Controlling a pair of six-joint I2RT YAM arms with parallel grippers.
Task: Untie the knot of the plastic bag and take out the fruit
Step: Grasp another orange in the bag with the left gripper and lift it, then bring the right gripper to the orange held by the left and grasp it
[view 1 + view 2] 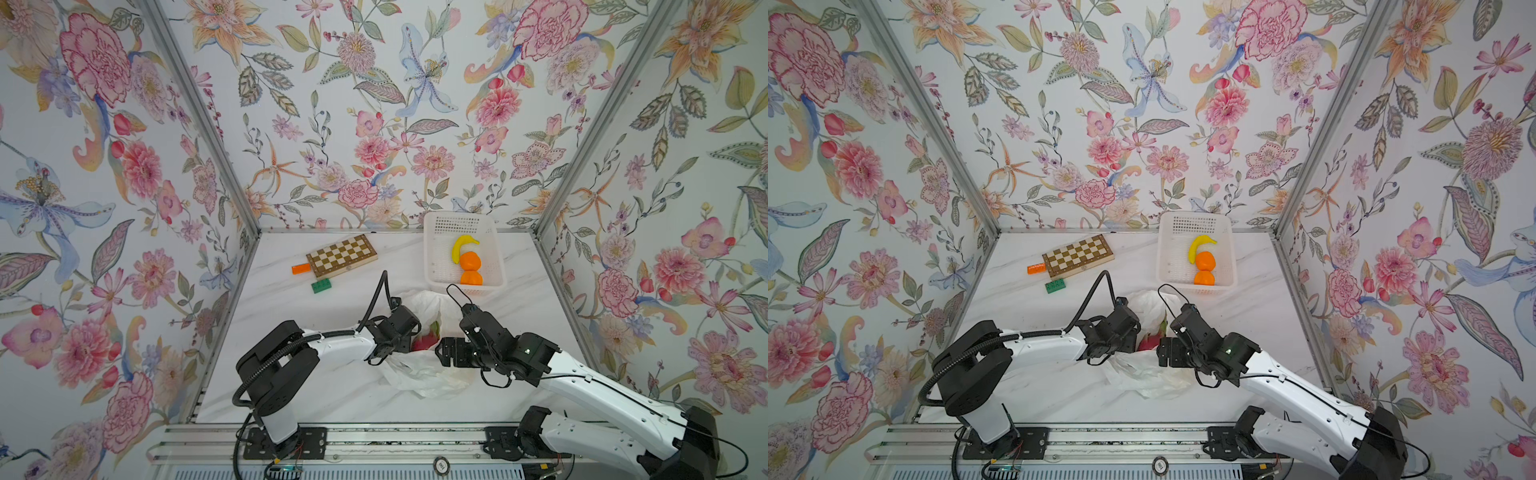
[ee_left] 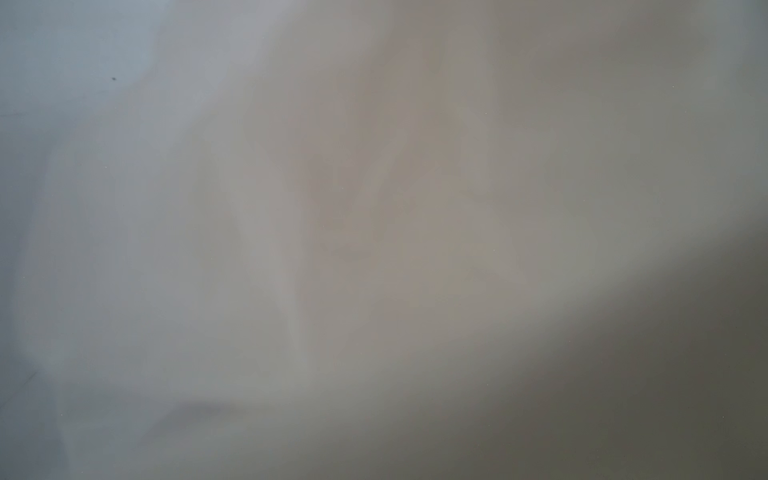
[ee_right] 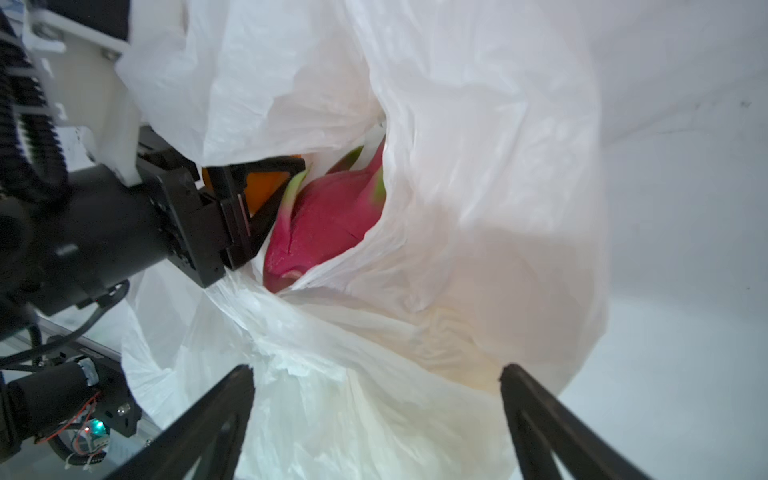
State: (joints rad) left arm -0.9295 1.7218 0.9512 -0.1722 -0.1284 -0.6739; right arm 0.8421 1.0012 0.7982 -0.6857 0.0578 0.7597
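The plastic bag [image 1: 419,370] lies crumpled at mid-table with its mouth gaping; the knot is out of view. Inside the mouth show a pink-red dragon fruit [image 3: 328,216] and an orange [image 3: 266,189]. My left gripper [image 3: 291,174] reaches into the mouth, with one finger lying over the orange and the other hidden by film. Bag film blurs the whole left wrist view. My right gripper [image 3: 376,386] stands open just over the bag's near side, its jaws wide apart. In both top views the two grippers face each other across the dragon fruit [image 1: 1148,341].
A white basket [image 1: 436,266] at the back right holds a banana [image 1: 461,245] and two oranges [image 1: 470,262]. A chessboard [image 1: 341,255], an orange block [image 1: 301,269] and a green block [image 1: 321,286] lie at the back left. Flowered walls close three sides.
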